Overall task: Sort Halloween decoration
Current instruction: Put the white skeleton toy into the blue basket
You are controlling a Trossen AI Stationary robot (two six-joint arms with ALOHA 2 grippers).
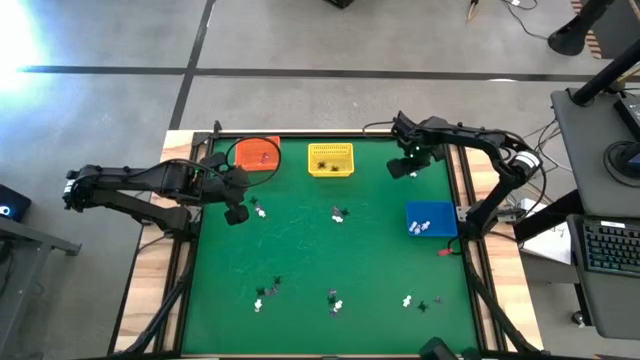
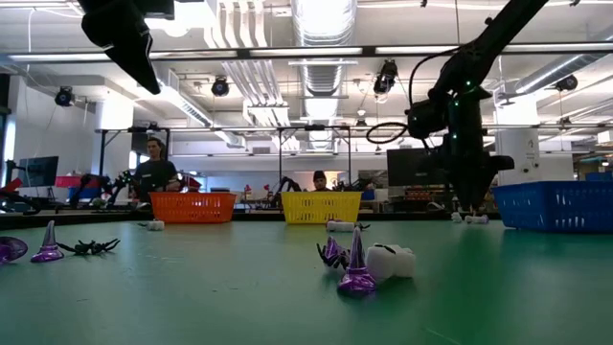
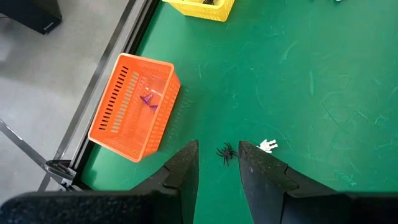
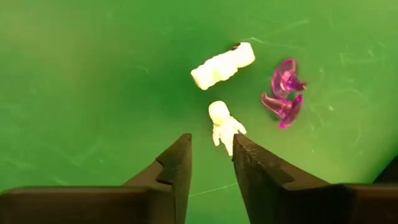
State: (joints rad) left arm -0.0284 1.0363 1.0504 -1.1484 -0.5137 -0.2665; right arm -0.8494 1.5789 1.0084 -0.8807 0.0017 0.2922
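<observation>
Overhead, we see a green felt-like table mat (image 1: 330,270) on a wooden bench, in a bright workshop where two people (image 2: 153,168) sit far behind. Three slotted plastic baskets sit toward its far and right edges: orange basket (image 1: 257,155), yellow basket (image 1: 331,159), blue basket (image 1: 431,220). Tiny glossy trinkets lie scattered. Our left gripper (image 3: 217,163) hangs parted above a black spider (image 3: 226,152). Our right gripper (image 4: 211,155) hangs parted over a white skeleton figure (image 4: 224,126), beside purple witch hats (image 4: 284,93).
</observation>
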